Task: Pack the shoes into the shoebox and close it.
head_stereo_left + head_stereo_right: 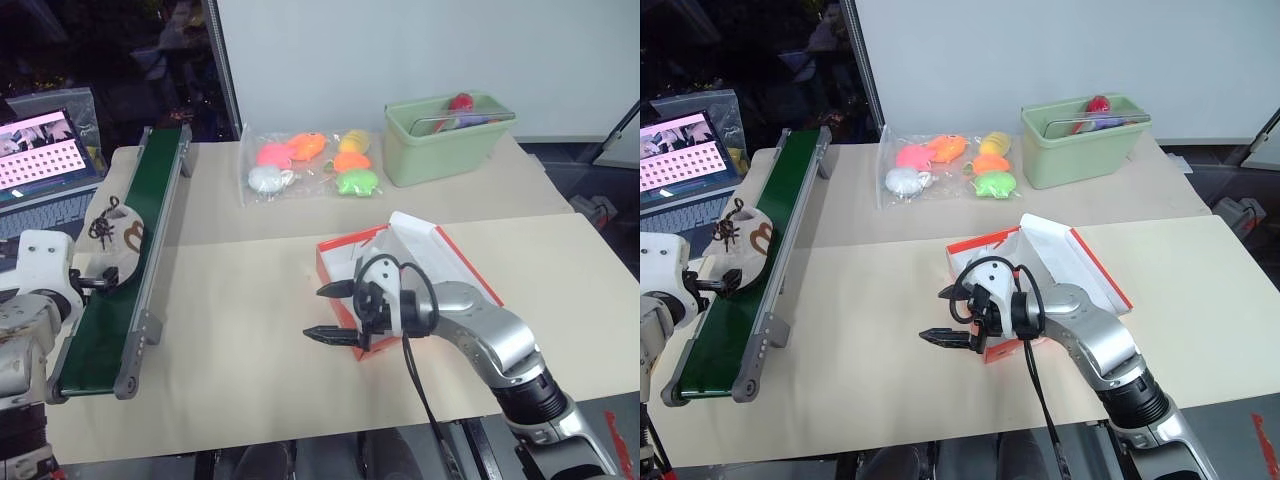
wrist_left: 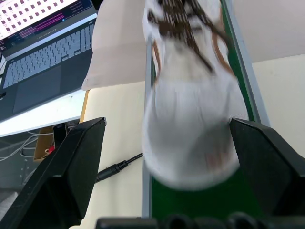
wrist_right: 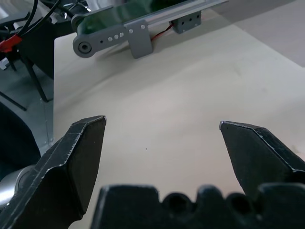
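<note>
— What's out there, biggest thing first?

— The pale tabletop (image 1: 250, 340), running the full width. Along its left side lies a long green conveyor belt (image 1: 130, 270) in a grey frame, and past that sits an open laptop (image 1: 45, 165).

— And the shoebox?

— The shoebox (image 1: 440, 265) sits open on the tabletop, right of the middle, orange-red with a white inside. Behind it, at the far edge, there's a pale green bin (image 1: 445, 135), and left of the bin a clear bag of bright soft toys (image 1: 310, 165).

— Where are the shoes?

— I see one shoe (image 1: 115, 235), off-white with dark laces and a brown curl, lying on the belt.

— The claws?

— The right claw (image 1: 335, 312) hangs in front of the shoebox's near left corner, pointing left, its fingers spread wide with nothing between them. The left claw (image 2: 169, 157) is level with the shoe, fingers (image 2: 78, 157) wide on either side of its toe, not pressing it as far as I can tell.
</note>
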